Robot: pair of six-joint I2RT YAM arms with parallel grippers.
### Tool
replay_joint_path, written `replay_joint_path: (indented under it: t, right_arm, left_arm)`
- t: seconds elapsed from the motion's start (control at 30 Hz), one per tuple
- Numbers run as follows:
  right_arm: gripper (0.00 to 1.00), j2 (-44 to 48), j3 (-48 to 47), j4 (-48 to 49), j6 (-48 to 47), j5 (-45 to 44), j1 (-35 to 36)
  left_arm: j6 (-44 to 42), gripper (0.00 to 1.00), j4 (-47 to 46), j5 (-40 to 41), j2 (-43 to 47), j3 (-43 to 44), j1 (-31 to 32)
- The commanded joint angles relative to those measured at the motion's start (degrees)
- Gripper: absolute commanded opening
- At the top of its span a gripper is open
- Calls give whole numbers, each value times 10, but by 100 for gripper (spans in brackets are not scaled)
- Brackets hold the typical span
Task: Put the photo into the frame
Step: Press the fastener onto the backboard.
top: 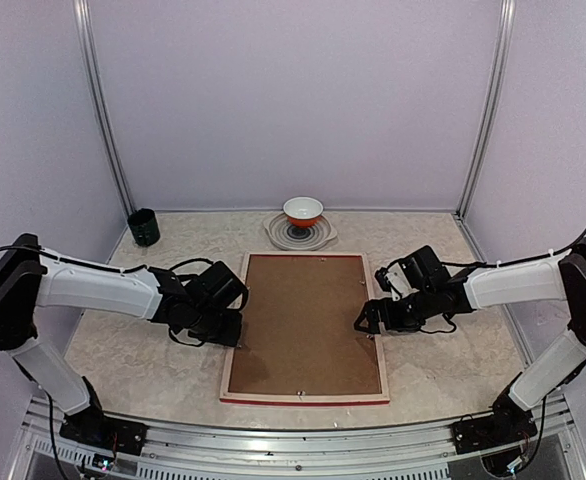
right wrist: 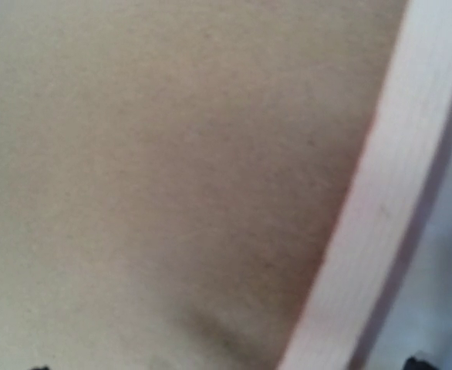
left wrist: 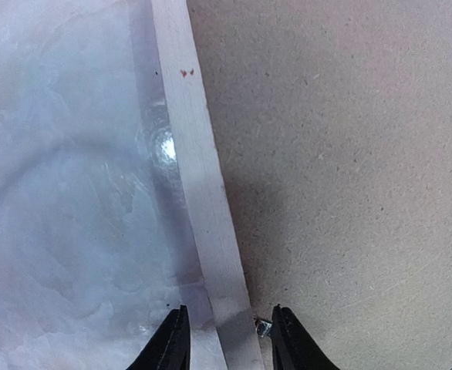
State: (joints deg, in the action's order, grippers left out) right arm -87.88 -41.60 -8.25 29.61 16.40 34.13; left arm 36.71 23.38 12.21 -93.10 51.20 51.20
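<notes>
The photo shows in none of the views. Whether it already lies under the brown backing board [top: 305, 322] that fills the back of the frame [top: 303, 399], I cannot tell. The frame lies face down in the middle of the bench [top: 443, 370], with its long axis running from the near edge toward the far edge and its red lip facing the near edge.

Each long rail has an arm beside it, and neither is clearly nearer. The left gripper [top: 233, 333] sits at the left rail about halfway along. Its fingers are part-way apart and straddle the pale wood, with a small metal tab [left wrist: 262, 327] just inside the inner finger. It holds nothing that I can make out. The right gripper [top: 365, 322] hangs over the right rail at much the same height along the frame, with its jaws wide and empty.

Both forearms reach inward from the bench's sides, wrists bent down toward the rails. The next move probably turns on that tab, which lies between the left fingers and the board's edge.
</notes>
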Motion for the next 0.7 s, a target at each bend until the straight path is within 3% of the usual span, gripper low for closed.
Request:
replay_joint_path:
  t: [0.0, 0.3, 0.67]
  right_arm:
    - [99, 19, -27, -35, -16, -41, 4]
    - [99, 34, -75, -74, -45, -45, -46]
    - [99, -40, -247, -161, -149, -64, -90]
  left_arm:
    - [4, 43, 16, 37, 52, 28, 3]
    - [-20, 57, -1, 25, 59, 48, -32]
    - [-49, 59, -48, -16, -46, 76, -69]
